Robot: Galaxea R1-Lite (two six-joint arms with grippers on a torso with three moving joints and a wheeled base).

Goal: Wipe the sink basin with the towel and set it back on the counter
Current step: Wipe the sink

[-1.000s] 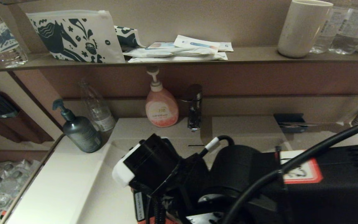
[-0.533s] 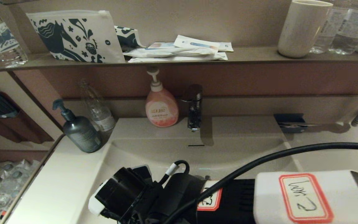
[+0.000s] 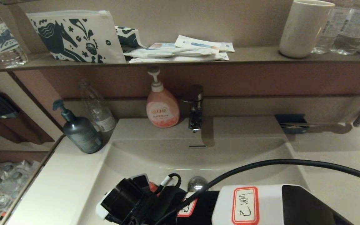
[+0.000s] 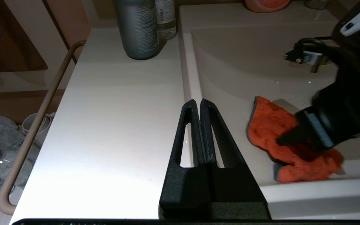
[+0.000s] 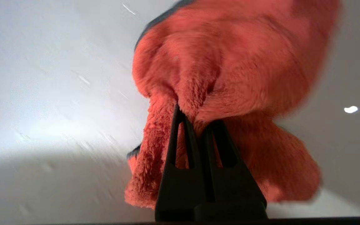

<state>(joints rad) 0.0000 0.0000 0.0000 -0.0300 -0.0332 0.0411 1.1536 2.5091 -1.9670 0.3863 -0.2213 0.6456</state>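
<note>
The towel (image 4: 287, 140) is held by the right gripper (image 5: 195, 120), whose 2 fingers are closed on a fold of the orange-red cloth. In the left wrist view the towel is seen pressed against the floor of the sink basin (image 4: 239, 59), near the basin's front wall and toward its left side, with the dark stitched edge showing along the cloth's border. In the head view only a small patch of the towel (image 3: 153, 187) is visible behind the right arm's wrist, which is lowered into the sink basin (image 3: 155, 156) from the front. The round chrome drain plug (image 3: 197, 183) is seen just beside the arm, partly covered by it.

The left gripper (image 4: 197, 107) is held above the counter (image 4: 114, 109), close to the basin's left rim, with its 2 fingers pressed together and nothing between them.

At the back of the counter (image 3: 58, 181) a dark grey pump bottle (image 3: 79, 130) and a clear bottle (image 3: 98, 109) are stood side by side at the left corner. A pink soap dispenser (image 3: 162, 106) is placed just beside the faucet (image 3: 195, 107). On the dark shelf (image 3: 255, 55) a horse-printed pouch (image 3: 73, 36), flat packets (image 3: 180, 50) and a pale cup (image 3: 305, 28) are kept.
</note>
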